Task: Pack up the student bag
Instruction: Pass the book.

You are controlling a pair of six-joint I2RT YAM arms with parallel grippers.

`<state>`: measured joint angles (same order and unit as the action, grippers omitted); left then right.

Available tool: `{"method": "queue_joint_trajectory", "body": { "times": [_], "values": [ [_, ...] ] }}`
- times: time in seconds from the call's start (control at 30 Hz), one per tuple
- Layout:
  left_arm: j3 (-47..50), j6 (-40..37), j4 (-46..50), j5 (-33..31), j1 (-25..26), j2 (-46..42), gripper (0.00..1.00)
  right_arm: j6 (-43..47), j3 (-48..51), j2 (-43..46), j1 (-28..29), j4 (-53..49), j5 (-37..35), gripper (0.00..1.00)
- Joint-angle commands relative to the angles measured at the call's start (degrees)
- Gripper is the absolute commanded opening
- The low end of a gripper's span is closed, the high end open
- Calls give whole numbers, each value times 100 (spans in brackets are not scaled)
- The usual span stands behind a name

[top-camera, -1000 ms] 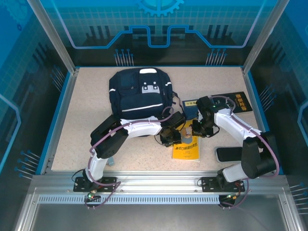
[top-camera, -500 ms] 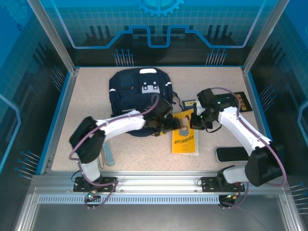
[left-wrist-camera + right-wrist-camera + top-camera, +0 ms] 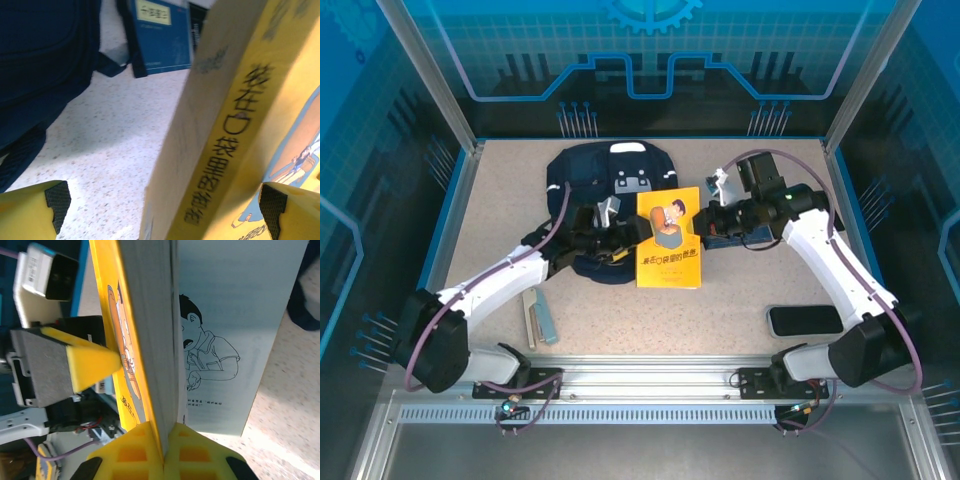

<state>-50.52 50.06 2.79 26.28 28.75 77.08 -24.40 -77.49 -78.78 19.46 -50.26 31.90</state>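
**Q:** So where is the large dark navy fabric backpack (image 3: 610, 175)?
**A:** Flat on the speckled tabletop (image 3: 740, 290), far side, left of centre.
**Q:** And the claws?
**A:** Just beside the backpack, the right claw (image 3: 703, 222) clamps a yellow paperback book (image 3: 669, 238) by its edge, held clear of the tabletop. The left claw (image 3: 620, 235) stands wide, fingers either side of the spine.

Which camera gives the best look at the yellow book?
The top external view: the yellow book shows its front cover almost whole. The left wrist view catches its lettered spine up close, the right wrist view its page edges.
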Motion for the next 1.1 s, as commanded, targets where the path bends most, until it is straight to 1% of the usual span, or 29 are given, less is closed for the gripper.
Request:
{"method": "queue_joint_trajectory", "body": {
  "times": [0.0, 0.03, 0.1, 0.2, 0.3, 0.33, 0.43, 0.47, 0.5, 0.57, 0.63, 0.67, 0.73, 0.77, 0.8, 0.83, 0.9, 1.0, 1.07],
  "values": [
    [245, 268, -1204, 832, -89, -132, 99, -1, -323, -171, 31, 374, 866, 0],
    [262, 310, -1310, 902, -101, -119, 98, 1, -367, -231, 31, 384, 909, 0],
    [265, 352, -1454, 938, -102, -114, 94, 6, -420, -309, 31, 394, 940, 0],
    [270, 412, -1638, 950, -122, -122, 82, 15, -450, -403, 6, 394, 907, 0],
    [289, 508, -1773, 903, -154, -120, 60, -48, -405, -473, -76, 428, 879, 0],
    [312, 566, -1866, 880, -161, -123, 51, -90, -368, -479, -112, 469, 902, 0],
    [369, 847, -2237, 807, -178, -117, 30, -166, -303, -451, -191, 492, 786, 1],
    [354, 892, -2254, 771, -180, -126, 26, -226, -275, -429, -218, 487, 706, 9],
    [294, 899, -2179, 696, -177, -125, 21, -340, -218, -400, -288, 495, 662, 23],
    [203, 949, -2107, 530, -183, -132, 14, -640, -27, -280, -457, 621, 605, 48],
    [161, 1116, -2211, 276, -188, -162, 7, -1040, 286, -57, -573, 1006, 665, 58],
    [157, 1230, -2301, 57, -179, -190, 6, -1352, 522, 77, -633, 1367, 825, 67],
    [207, 1445, -2594, -412, -178, -266, 5, -1894, 882, 288, -676, 1996, 1087, 75],
    [235, 1563, -2740, -639, -177, -295, 5, -2226, 1069, 398, -688, 2343, 1158, 82],
    [230, 1625, -2800, -857, -183, -319, 5, -2476, 1191, 469, -683, 2549, 1165, 88],
    [204, 1677, -2789, -1085, -178, -333, 5, -2779, 1338, 548, -681, 2795, 1150, 93],
    [133, 1771, -2781, -1462, -177, -375, 6, -3408, 1654, 671, -673, 3321, 1154, 99],
    [56, 1916, -2904, -1935, -169, -410, 7, -4474, 2166, 832, -610, 4128, 1083, 100],
    [-25, 1974, -2950, -2173, -170, -418, 8, -5196, 2414, 864, -495, 4639, 904, 100]
  ]
}}
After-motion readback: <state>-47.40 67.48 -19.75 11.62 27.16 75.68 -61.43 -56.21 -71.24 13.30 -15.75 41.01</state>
